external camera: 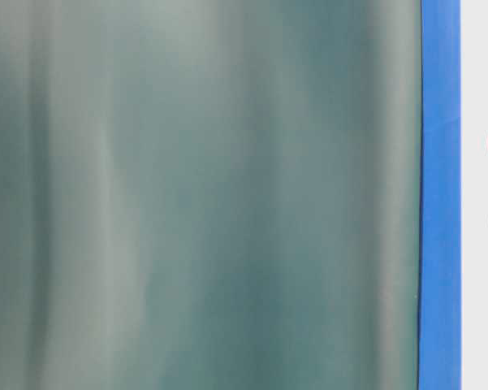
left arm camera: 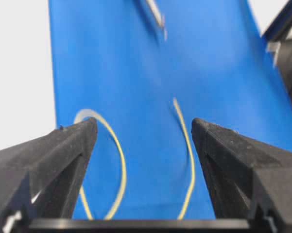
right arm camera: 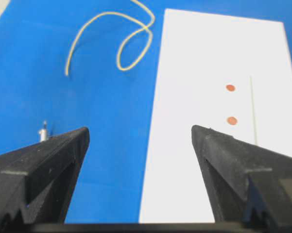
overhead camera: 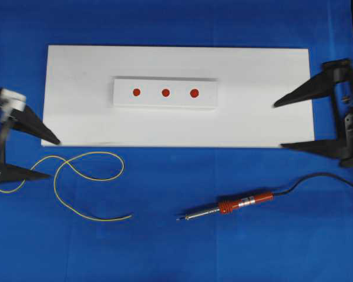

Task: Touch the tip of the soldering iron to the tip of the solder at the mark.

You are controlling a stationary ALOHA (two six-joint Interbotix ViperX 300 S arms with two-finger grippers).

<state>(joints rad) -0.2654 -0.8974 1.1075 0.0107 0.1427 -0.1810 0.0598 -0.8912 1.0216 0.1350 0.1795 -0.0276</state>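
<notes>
Red-orange handled soldering iron [overhead camera: 229,207] is lying loose on the blue cloth [overhead camera: 223,252], tip pointing left, just below the white board [overhead camera: 76,88]. Yellow solder [overhead camera: 88,176] curls on the cloth off to its left, well apart. Left gripper [overhead camera: 54,158] and right gripper [overhead camera: 279,124] both sit spread wide, holding nothing. Three red marks [overhead camera: 165,92] sit on a raised white block [overhead camera: 123,100].
</notes>
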